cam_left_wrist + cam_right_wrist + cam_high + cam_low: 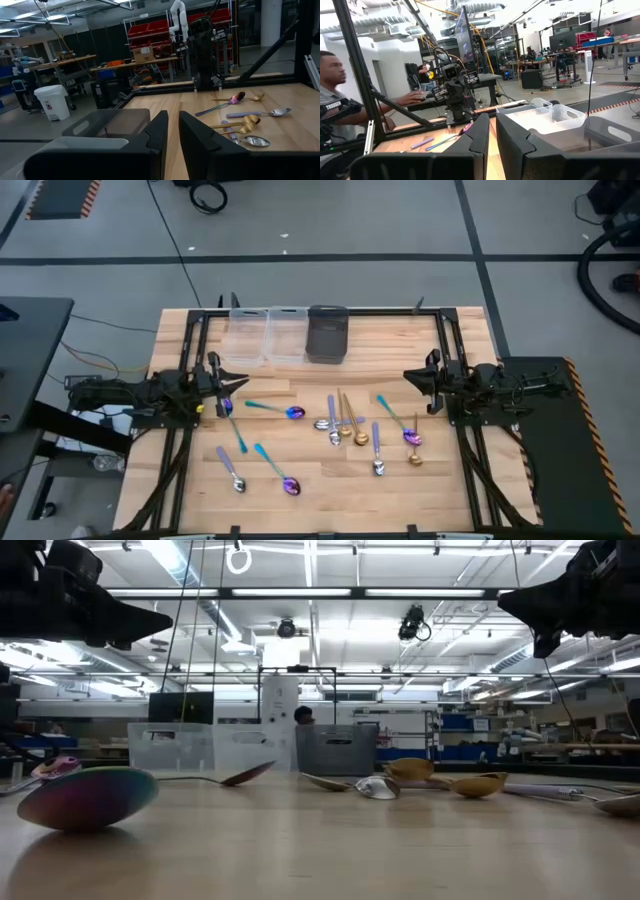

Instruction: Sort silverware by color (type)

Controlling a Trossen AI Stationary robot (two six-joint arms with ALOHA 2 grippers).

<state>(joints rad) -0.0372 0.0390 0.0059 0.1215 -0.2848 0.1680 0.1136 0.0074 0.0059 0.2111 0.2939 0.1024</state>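
Hovering at the counter's (180, 325) left edge, the left claw (222, 372) holds nothing, its fingers a narrow slit apart; the right claw (412, 375) mirrors it at the right edge. Between them, spoons (330, 425) lie scattered mid-counter, with 3 bins (285, 332) lined along the far edge

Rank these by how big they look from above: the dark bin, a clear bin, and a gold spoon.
1. Dark bin and the clear bin beside it look about alike, so I won't rank them.
2. Gold spoon, by far the smallest.
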